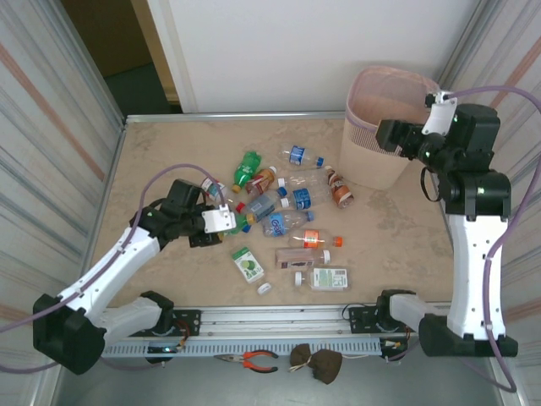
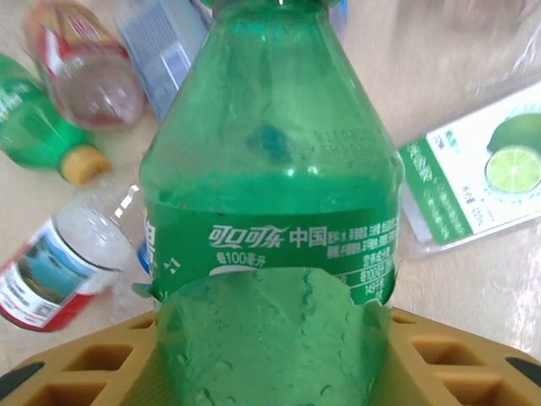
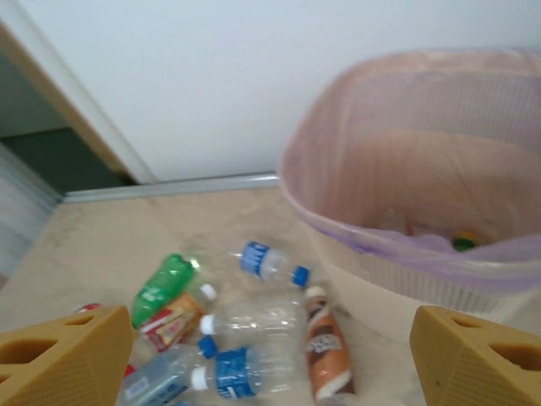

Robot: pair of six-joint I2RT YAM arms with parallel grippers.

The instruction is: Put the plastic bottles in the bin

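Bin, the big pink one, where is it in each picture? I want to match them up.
Top view: the bin stands at the far right of the table.
Right wrist view: it rises on the right, and you can look down into it.
Left wrist view: faces a green bottle up close.
Shared landmark: the brown bottle lying just left of the bin's foot.
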